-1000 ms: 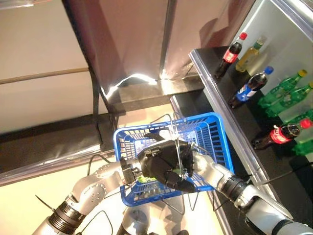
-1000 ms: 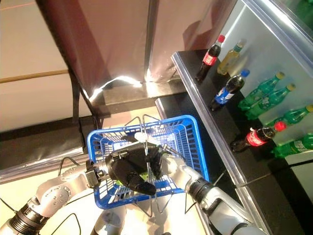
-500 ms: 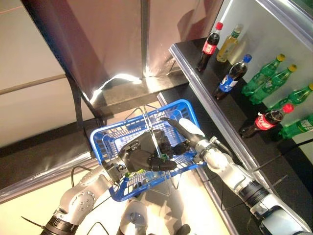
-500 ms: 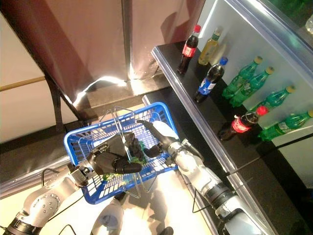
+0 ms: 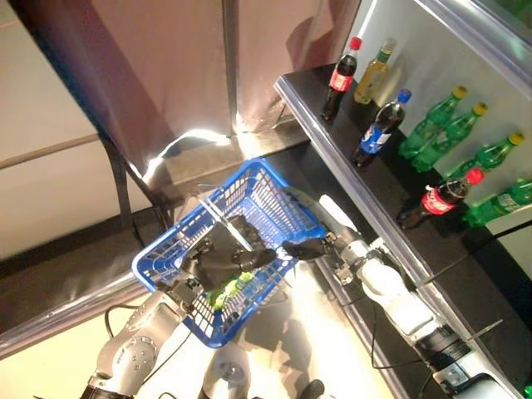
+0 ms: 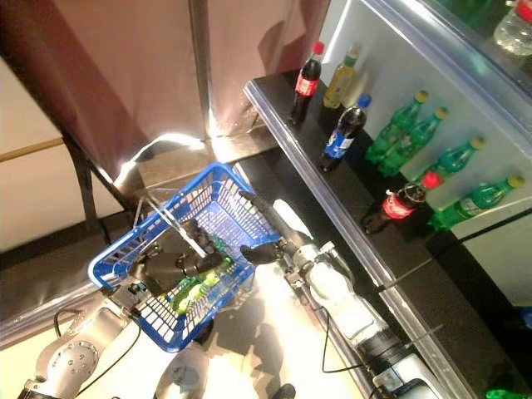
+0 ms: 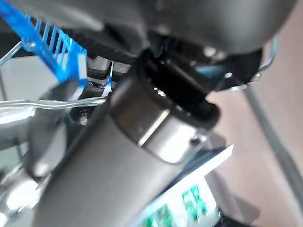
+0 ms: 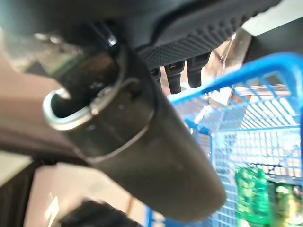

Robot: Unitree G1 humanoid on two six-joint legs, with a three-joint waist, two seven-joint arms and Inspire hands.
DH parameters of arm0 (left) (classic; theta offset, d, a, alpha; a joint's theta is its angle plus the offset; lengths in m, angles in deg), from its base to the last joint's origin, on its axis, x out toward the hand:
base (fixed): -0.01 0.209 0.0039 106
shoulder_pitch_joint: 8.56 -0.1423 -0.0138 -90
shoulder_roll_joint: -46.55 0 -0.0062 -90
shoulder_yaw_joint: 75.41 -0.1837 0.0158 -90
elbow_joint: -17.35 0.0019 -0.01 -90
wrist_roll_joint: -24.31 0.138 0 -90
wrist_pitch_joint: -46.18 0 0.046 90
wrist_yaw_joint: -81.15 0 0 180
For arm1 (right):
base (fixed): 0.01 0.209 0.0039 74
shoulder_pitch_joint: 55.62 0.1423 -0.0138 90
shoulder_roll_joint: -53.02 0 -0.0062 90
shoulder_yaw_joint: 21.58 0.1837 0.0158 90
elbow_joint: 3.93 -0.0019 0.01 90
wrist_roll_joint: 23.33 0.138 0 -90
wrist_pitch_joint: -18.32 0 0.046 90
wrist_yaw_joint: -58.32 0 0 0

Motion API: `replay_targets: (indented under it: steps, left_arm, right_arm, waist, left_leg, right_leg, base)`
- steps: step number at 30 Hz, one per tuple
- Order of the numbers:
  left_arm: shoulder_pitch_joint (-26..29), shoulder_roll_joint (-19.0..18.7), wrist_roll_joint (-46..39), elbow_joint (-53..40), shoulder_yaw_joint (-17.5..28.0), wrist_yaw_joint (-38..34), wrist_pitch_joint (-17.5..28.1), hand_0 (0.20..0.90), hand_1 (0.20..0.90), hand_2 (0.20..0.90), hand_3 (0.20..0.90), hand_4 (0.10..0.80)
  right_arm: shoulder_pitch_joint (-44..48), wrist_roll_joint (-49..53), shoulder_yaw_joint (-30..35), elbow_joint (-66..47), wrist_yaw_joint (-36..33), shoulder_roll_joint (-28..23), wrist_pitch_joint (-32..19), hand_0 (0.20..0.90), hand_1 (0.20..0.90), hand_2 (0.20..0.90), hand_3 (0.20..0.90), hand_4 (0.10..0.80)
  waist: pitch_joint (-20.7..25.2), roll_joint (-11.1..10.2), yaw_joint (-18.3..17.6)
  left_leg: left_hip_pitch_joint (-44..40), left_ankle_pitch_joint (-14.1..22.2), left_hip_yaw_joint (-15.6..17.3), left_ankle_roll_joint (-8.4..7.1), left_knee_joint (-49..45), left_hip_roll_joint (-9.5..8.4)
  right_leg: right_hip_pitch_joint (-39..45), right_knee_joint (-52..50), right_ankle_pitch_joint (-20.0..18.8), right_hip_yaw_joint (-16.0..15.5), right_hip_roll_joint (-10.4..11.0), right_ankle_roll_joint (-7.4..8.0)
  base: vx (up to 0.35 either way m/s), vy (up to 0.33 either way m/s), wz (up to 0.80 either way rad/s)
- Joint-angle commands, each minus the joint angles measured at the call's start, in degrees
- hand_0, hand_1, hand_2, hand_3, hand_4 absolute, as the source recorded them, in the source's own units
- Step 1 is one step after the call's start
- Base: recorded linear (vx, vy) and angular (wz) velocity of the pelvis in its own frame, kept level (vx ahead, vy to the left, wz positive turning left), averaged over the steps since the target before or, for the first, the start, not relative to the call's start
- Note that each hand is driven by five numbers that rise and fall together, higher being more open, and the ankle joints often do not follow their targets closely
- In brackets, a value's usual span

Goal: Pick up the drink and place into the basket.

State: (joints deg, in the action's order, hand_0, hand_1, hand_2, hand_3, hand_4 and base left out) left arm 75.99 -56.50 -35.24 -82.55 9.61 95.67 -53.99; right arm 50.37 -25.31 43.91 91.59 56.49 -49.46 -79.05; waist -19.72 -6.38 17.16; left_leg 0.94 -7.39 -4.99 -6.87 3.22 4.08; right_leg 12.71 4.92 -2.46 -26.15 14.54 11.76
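Blue plastic mesh basket (image 5: pixel 274 195) hangs from the left robot hand (image 5: pixel 218 256), whose fingers curl round its thin wire handle (image 5: pixel 223 224). A green plastic drink bottle (image 6: pixel 193 288) already lies inside. The right robot hand (image 6: pixel 264 250), fingers relaxed, sits at the basket's rim, so placement looks done.

Your two eye views look steeply down from the head, side by side, sharing the blue basket (image 5: pixel 237 249) and the dark shelf (image 6: pixel 349 199) of bottles at the right. Your left wrist view sits pressed close against its own arm. Your right wrist view peers past its hand (image 8: pixel 156 156) into that basket.
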Motion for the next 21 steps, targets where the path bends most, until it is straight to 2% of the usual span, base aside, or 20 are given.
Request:
replay_targets:
  steps: [1, 12, 21]
  left_arm:
    - [5.7, 6.4, -0.7, -4.9, 5.6, 3.1, 16.4, 0.3, 0.3, 0.3, 0.2, 0.1]
    - [1.6, 8.4, 2.7, 14.5, 10.1, 0.9, 18.3, 0.3, 0.3, 0.3, 0.2, 0.1]
    - [0.9, 9.3, 6.9, 31.6, 11.9, 1.3, 18.5, 0.3, 0.3, 0.3, 0.2, 0.1]
  right_arm:
    - [-3.4, 4.5, 1.5, -1.2, -2.3, -0.1, -5.6, 0.9, 0.9, 0.9, 0.9, 0.8]
    - [-12.2, 4.8, 8.0, 1.9, 1.9, -0.5, -7.3, 0.9, 0.9, 0.9, 0.9, 0.8]
    - [-17.3, 3.4, 11.1, 7.1, 2.0, 1.2, -7.0, 0.9, 0.9, 0.9, 0.9, 0.8]
  waist:
    - [16.1, 2.6, -2.6]
    - [16.3, 3.8, -8.4]
    - [15.8, 4.6, -11.5]
  left_leg:
    - [-3.8, 3.0, 4.1, 1.85, 1.8, 0.54]
    - [-5.6, 3.9, 10.0, 1.58, 1.8, 2.41]
    - [-6.5, 4.4, 12.0, 1.4, 1.8, 3.17]
  right_leg:
    - [1.0, -0.2, -0.4, 0.2, 0.0, 0.3]
    - [-1.2, 0.1, -1.7, 3.4, 0.7, 0.55]
    - [-2.2, -0.3, -2.3, 4.7, 0.9, 0.6]
  base:
    - [0.0, 0.025, -0.07]
    - [0.008, 0.011, -0.24]
    - [0.011, -0.002, -0.08]
